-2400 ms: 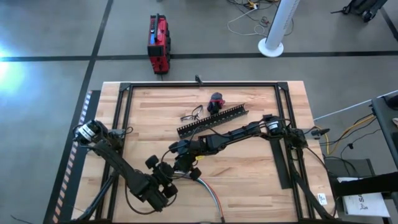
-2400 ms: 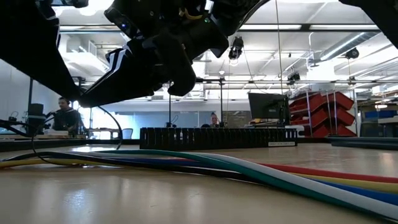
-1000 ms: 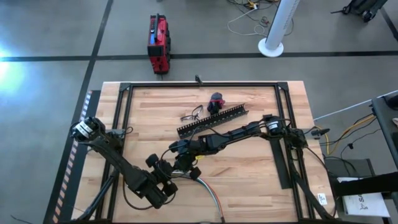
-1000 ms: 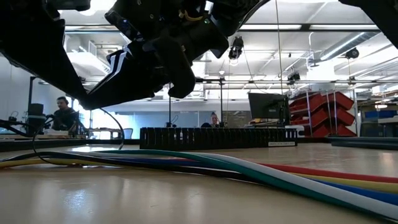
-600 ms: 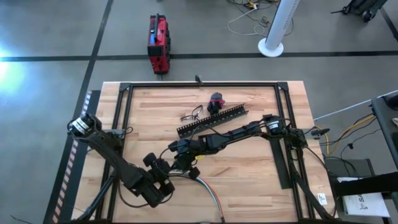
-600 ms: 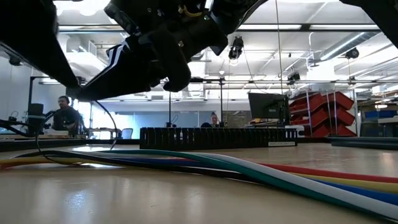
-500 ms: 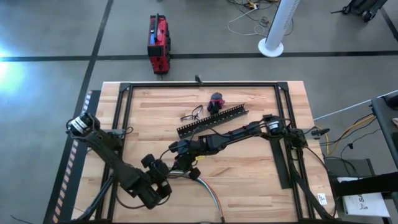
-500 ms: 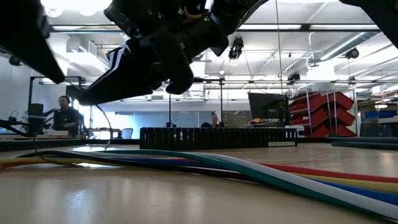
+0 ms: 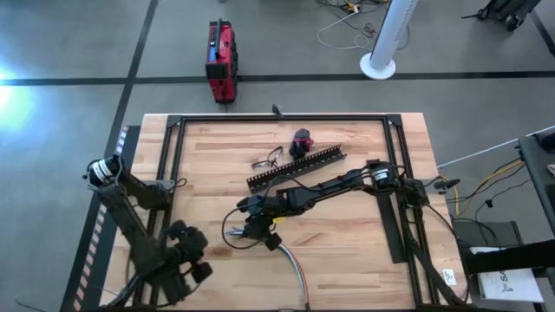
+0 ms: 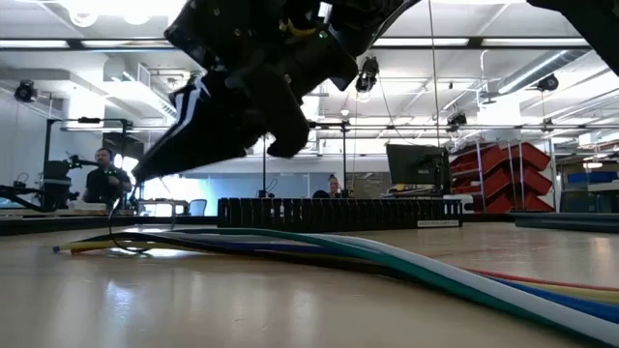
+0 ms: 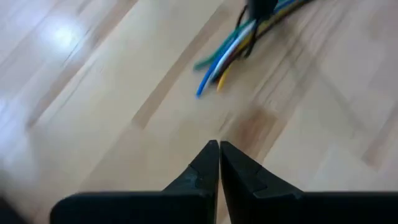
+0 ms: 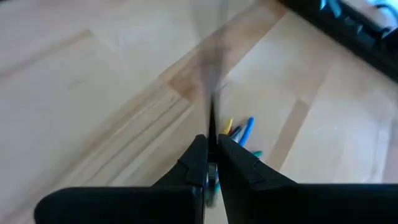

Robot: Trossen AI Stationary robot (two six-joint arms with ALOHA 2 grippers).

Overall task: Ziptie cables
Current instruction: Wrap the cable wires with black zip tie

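The cables (image 9: pixel 292 267) are a loose bundle of green, white, blue and yellow wires lying on the wood near the table's near edge. Their free ends (image 12: pixel 240 129) lie by my right gripper (image 9: pixel 252 232). In the low view the cables (image 10: pixel 387 256) run flat across the table. The ziptie (image 12: pixel 210 102) is a thin black strip that curves in a loop (image 9: pixel 227 236) left of the bundle. My right gripper (image 12: pixel 211 148) is shut on it. My left gripper (image 9: pixel 186 258) stands apart toward the near-left corner; its fingers (image 11: pixel 219 148) are shut on nothing, with the cable ends (image 11: pixel 219 68) beyond them. My right gripper pinches the ziptie's strip (image 12: pixel 211 127) between its two fingertips, slanting down from the table's right side. The strip runs on beyond the fingers, over the cable ends. In the low view it hangs from the fingertips (image 10: pixel 145 169) in a slack loop (image 10: pixel 114 230) to the table.
A long black slotted duct (image 9: pixel 295 169) lies slantwise at mid-table, behind the cables in the low view (image 10: pixel 329 213). A red-and-black lump (image 9: pixel 301 139) and a pair of glasses sit farther back. A flat black strip (image 9: pixel 395 230) lies right. Black frame rails (image 9: pixel 173 165) border the table.
My left gripper has drawn back from the cables toward the table's near-left corner. The cable ends, which ran on out of the low view's left side before, now lie free on the table. My right gripper has kept its place over them.
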